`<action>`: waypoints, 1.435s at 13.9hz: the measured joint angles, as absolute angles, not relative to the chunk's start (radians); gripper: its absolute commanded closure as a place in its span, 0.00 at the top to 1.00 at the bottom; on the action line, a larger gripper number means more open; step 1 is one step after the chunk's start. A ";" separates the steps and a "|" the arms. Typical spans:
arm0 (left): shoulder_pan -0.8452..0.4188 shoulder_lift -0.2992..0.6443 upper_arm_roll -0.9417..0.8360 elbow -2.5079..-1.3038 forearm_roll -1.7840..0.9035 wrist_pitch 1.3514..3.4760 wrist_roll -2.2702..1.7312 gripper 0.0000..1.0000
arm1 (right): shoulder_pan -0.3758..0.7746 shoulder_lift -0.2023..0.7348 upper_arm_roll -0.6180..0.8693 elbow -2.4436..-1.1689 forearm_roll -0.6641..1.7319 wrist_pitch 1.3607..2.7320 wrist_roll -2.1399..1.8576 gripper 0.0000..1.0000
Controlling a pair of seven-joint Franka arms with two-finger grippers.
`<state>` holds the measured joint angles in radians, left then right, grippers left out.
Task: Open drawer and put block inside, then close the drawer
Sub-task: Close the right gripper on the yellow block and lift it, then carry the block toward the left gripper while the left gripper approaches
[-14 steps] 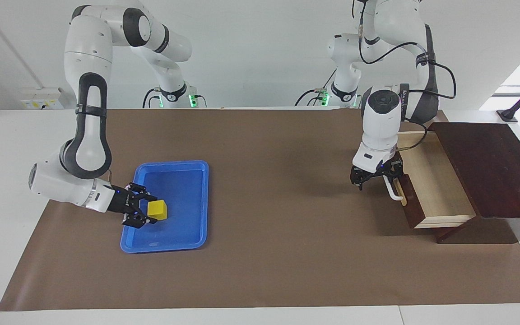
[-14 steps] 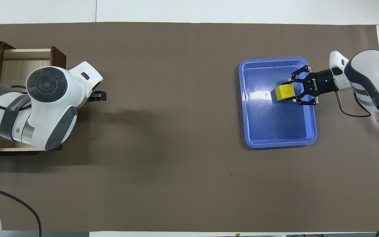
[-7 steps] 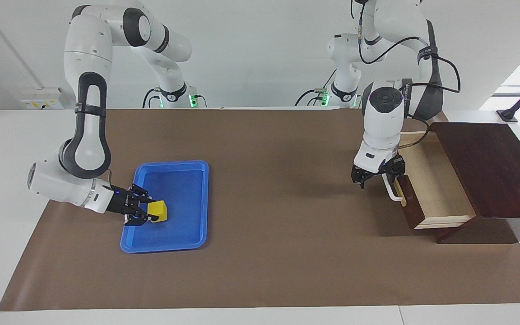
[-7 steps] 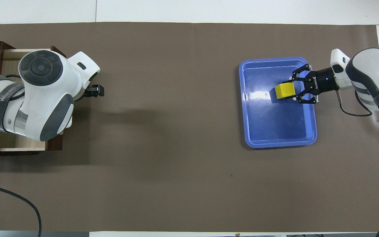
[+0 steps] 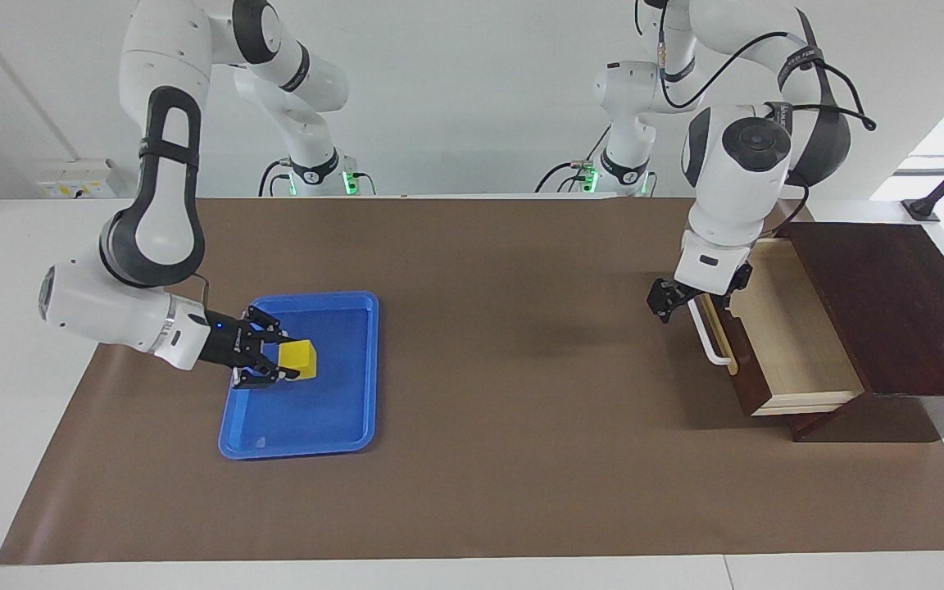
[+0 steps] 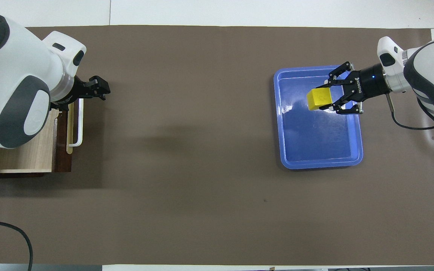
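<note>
- Facing view: the right pincer (image 5: 269,365) is clenched on the block (image 5: 297,360), which a second ago sat low in the blue tray (image 5: 355,373) and now hangs slightly above the tray floor, toward the right arm's end of the desk (image 5: 488,492).
- The left pincer (image 5: 662,301) has risen off the white handle (image 5: 711,344) since a second ago and hangs over the desk just beside the drawer (image 5: 783,336); its fingers are parted.
- The drawer stands pulled out of the dark cabinet (image 5: 890,303), its pale inside bare, at the left arm's end of the desk.

- Overhead view: the block (image 6: 319,99) is pinched in the right pincer (image 6: 333,90) over the half of the blue tray (image 6: 315,162) farther from the robots, shifted from its earlier spot.
- The left pincer (image 6: 98,86) sits clear of the handle (image 6: 79,124), and more of the drawer (image 6: 25,150) now shows.

- Judgement: opening looks done and the lift begun; carrying the block across to the drawer comes next.
</note>
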<state>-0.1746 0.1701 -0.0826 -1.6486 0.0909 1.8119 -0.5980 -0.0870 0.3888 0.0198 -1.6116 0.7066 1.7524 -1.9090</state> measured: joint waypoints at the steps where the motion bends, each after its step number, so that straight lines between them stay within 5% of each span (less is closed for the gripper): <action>1: -0.170 0.161 -0.080 -1.646 0.062 1.805 -0.674 1.00 | -0.057 0.355 0.020 -1.612 0.701 1.746 -1.845 0.00; 7: -0.175 0.126 -0.103 -1.644 -0.042 1.780 -1.227 1.00 | 0.142 0.256 0.022 -1.614 0.687 1.745 -1.525 0.00; 14: -0.286 0.127 -0.115 -1.644 -0.061 1.767 -1.766 1.00 | 0.446 0.255 0.023 -1.617 0.685 2.015 -1.360 0.00; 20: -0.379 0.132 -0.120 -1.660 -0.061 1.764 -1.960 1.00 | 0.519 0.256 0.022 -1.632 0.683 2.123 -1.360 0.00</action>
<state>-0.3792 0.1324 -0.1196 -1.6597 -0.0613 1.7636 -1.9605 0.5187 0.2555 0.0224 -1.6319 0.6834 2.1233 -1.3596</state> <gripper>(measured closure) 0.000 0.449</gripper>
